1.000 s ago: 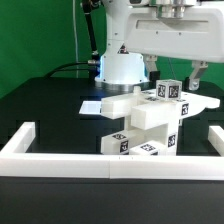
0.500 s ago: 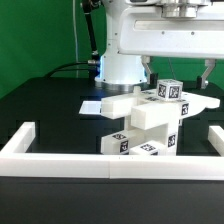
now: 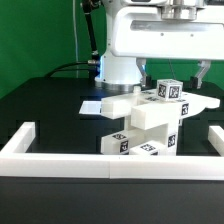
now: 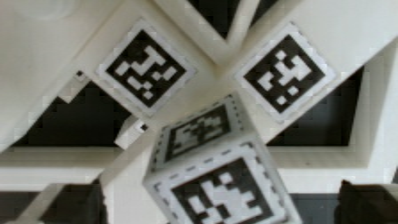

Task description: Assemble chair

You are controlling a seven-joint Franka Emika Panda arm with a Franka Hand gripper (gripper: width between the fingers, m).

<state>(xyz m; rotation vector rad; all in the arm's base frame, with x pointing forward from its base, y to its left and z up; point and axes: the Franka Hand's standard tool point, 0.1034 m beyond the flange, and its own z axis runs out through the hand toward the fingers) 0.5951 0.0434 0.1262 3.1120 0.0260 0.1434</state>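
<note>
Chair: the partly built white chair (image 3: 150,122) stands on the counter (image 3: 50,112), just behind the long front rail (image 3: 110,163) and a little to the exterior view's right of the middle. Tagged faces point several ways.
Top part: a tagged block (image 3: 168,90) sits highest. The wrist view fills with it (image 4: 214,185) and the crossed brace behind it.
Gripper: the gripper (image 3: 176,70) is released and holds nothing. Its dark fingers (image 3: 148,68) hang wide apart just above the chair, one to each side of the top block.
Risk, contact: a descent off-centre could land a finger on the block's edge or on the slab jutting to the exterior view's left, and tip the stack.
Risk, joints: I cannot tell whether the parts are seated fully. A loose one would likely shift under a sideways nudge.
Risk, room: the rail lies close in front, so a toppled chair may wedge against it.
Surface: matte black and flat, fenced by low white rails at the front and both sides.
Room: green backdrop (image 3: 40,40), with dark cables trailing to the arm's base (image 3: 118,68).
</note>
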